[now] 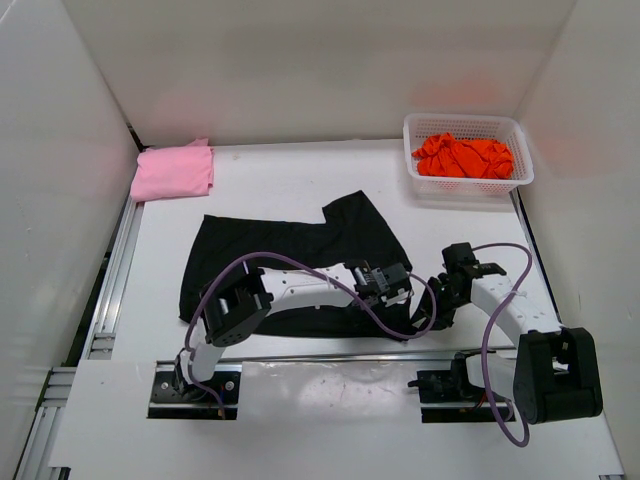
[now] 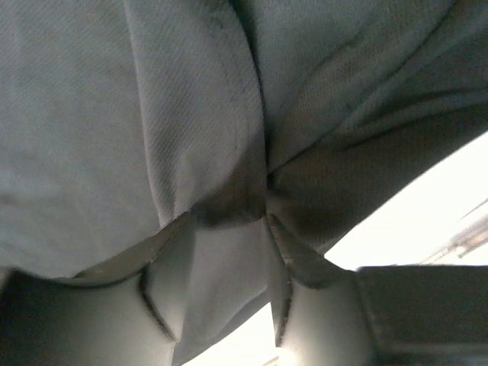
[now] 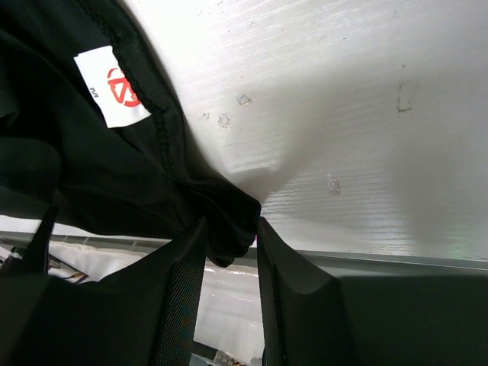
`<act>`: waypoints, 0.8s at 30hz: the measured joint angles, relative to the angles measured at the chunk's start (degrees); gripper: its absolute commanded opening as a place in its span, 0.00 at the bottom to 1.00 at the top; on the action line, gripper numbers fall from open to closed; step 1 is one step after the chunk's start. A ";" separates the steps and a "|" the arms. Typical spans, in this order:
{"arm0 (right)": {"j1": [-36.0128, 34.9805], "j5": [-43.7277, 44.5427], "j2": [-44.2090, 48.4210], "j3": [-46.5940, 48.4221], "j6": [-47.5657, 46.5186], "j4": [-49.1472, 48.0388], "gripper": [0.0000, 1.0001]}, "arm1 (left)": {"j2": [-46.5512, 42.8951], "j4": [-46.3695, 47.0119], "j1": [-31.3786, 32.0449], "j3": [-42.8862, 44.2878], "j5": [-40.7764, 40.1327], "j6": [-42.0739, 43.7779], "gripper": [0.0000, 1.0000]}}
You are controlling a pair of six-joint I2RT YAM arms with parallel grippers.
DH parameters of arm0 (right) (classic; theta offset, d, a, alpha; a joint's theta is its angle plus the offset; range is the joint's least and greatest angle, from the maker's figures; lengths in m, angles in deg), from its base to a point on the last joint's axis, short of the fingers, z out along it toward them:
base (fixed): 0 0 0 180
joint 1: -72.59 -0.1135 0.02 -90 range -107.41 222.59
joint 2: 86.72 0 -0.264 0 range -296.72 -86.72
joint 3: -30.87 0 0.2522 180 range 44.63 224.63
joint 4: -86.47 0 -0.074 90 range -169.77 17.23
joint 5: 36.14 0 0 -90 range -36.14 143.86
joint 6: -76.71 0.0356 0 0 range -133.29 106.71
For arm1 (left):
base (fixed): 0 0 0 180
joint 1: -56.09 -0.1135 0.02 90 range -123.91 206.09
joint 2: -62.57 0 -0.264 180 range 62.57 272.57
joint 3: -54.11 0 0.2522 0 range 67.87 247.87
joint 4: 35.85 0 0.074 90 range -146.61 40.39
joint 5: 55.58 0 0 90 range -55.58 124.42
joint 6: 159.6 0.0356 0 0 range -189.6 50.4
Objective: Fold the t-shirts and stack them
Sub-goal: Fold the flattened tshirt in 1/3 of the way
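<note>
The black t-shirt [image 1: 290, 250] lies spread out in the middle of the table. My left gripper [image 1: 392, 285] is over its near right part. In the left wrist view that gripper [image 2: 229, 221] has a fold of the shirt's cloth [image 2: 191, 114] between its parted fingertips, with creases running to the fold. My right gripper [image 1: 440, 295] is at the shirt's near right edge. In the right wrist view it [image 3: 231, 225] is part open around a bunch of the black cloth [image 3: 91, 168], near the collar tag [image 3: 114, 88]. The pink t-shirt [image 1: 173, 172] lies folded at the back left. The orange t-shirt [image 1: 463, 156] is crumpled in the basket.
The white mesh basket [image 1: 470, 185] stands at the back right corner. White walls close off the back and both sides of the table. Metal rails run along the table's left edge [image 1: 110, 290] and its near edge [image 1: 330, 355].
</note>
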 measured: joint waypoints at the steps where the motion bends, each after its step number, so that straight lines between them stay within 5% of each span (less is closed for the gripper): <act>1: 0.00 -0.07 0.00 0.00 0.00 -0.02 0.37 | 0.46 0.02 0.00 0.17 -0.07 0.02 0.44; 6: 0.00 -0.33 0.02 -0.09 0.02 -0.15 0.37 | 1.84 0.20 0.00 0.87 -0.59 -0.02 0.10; 16: 0.00 -0.48 0.48 -0.76 -0.28 -0.33 0.37 | 1.84 0.66 -0.83 0.90 -3.96 0.15 0.15; 24: 0.00 -0.44 0.48 -0.76 -0.59 -0.33 0.37 | 1.75 1.09 -8.15 1.31 -4.17 0.15 0.15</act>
